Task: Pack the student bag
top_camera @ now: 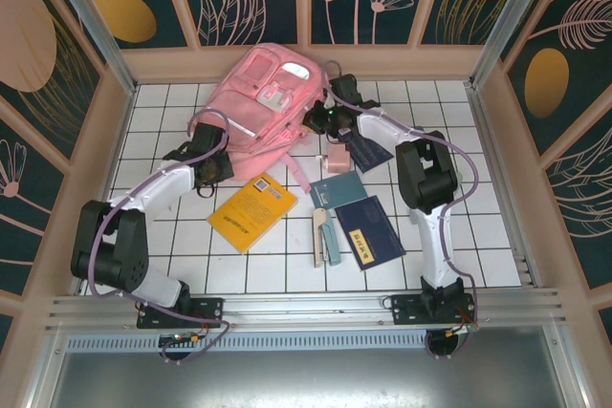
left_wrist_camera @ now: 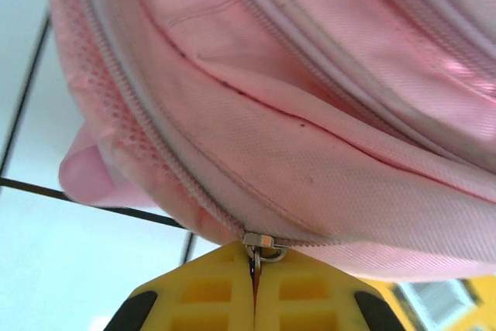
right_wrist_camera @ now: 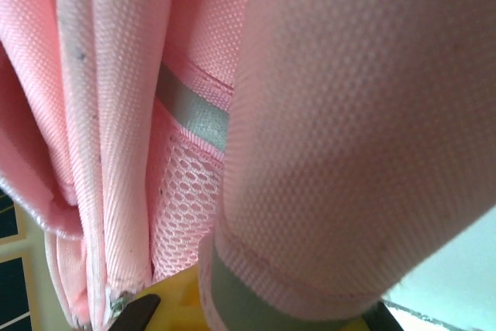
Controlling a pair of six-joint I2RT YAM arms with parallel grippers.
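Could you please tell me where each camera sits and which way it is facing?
Top external: above, behind both arms, looking down on them, the table and student bag.
Left wrist: close on the bag's zip; left gripper shut on the zipper pull.
Right wrist: close on the bag's strap and mesh; yellow finger at bottom.
Shared: the bag.

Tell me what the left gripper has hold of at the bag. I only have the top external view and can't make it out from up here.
Observer: The left gripper is shut on the metal zip pull at the edge of the student bag.
Operator: Report the zip itself.
Observer: The zip teeth running away from the slider are closed.
Operator: Now the right gripper.
Observer: The right gripper is shut with a padded pink strap in front of its fingers; a grey reflective strip lies beside it.
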